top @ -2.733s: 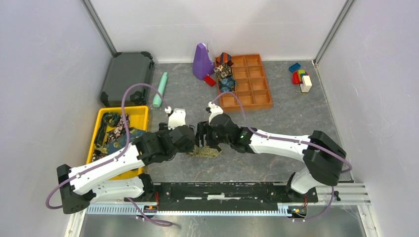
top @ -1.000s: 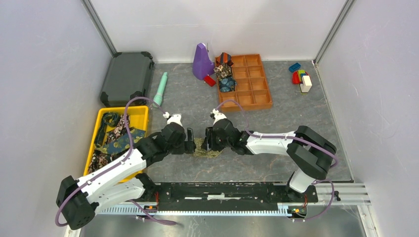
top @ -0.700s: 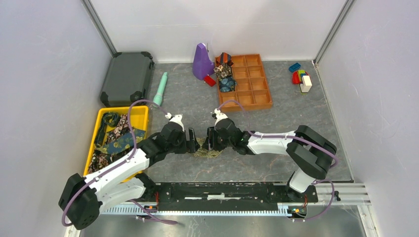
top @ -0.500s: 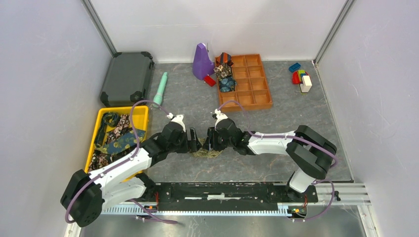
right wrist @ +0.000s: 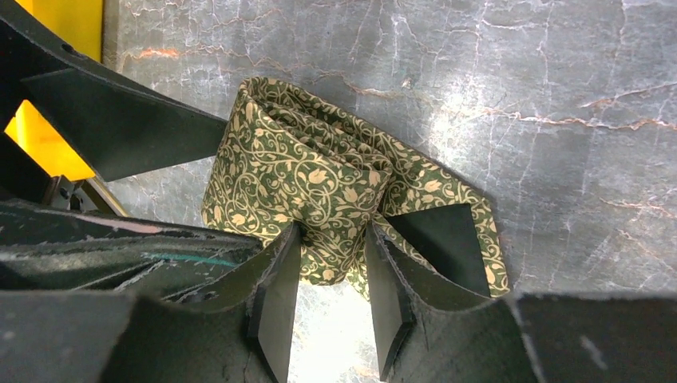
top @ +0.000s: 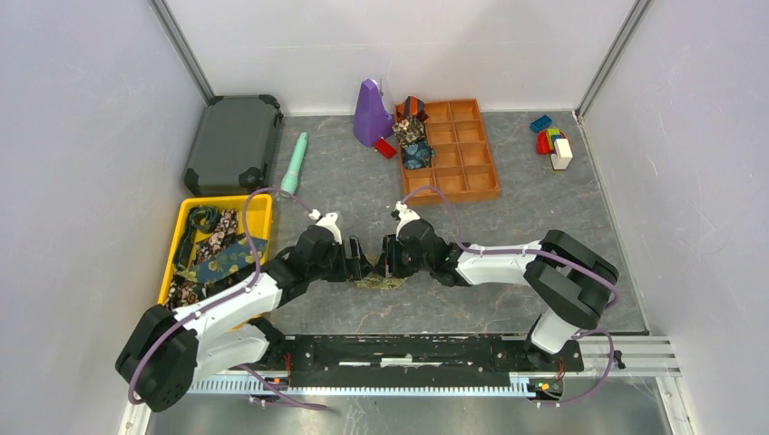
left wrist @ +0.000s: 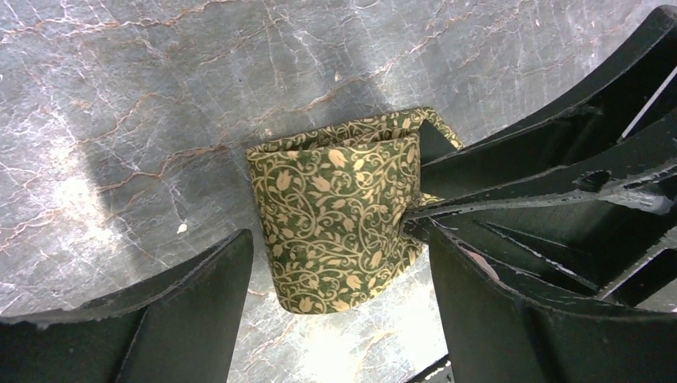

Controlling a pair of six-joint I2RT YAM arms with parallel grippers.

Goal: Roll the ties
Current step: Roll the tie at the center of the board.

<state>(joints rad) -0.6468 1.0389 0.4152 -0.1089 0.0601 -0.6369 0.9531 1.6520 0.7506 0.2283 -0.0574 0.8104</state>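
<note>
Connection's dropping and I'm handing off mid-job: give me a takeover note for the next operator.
Right gripper: shut on the half-rolled olive tie at the centre of the table.
Left gripper: open, straddling that roll.
Done: rolled ties sit in the orange tray.
To do: wind in the olive tie's loose tail, tray it, then roll the flat ties in the yellow bin.

Robotics lab test cell. Plain white panel walls (top: 82, 136) on three sides, joined by bare aluminium corner posts (top: 181, 50). Grey marble-look tabletop (top: 544, 217). Two white-and-black robot arms (top: 227, 304) with looping purple cables, bolted to a black mounting rail (top: 408, 349) at the near edge.

Staged props:
- yellow plastic bin (top: 258, 217) heaped with patterned fabric neckties (top: 213, 254)
- orange compartment tray (top: 467, 145)
- dark grey hard case (top: 234, 140)
- coloured toy blocks (top: 553, 145)
- one olive-gold scroll-patterned necktie (left wrist: 335, 215) on the bare surface
</note>
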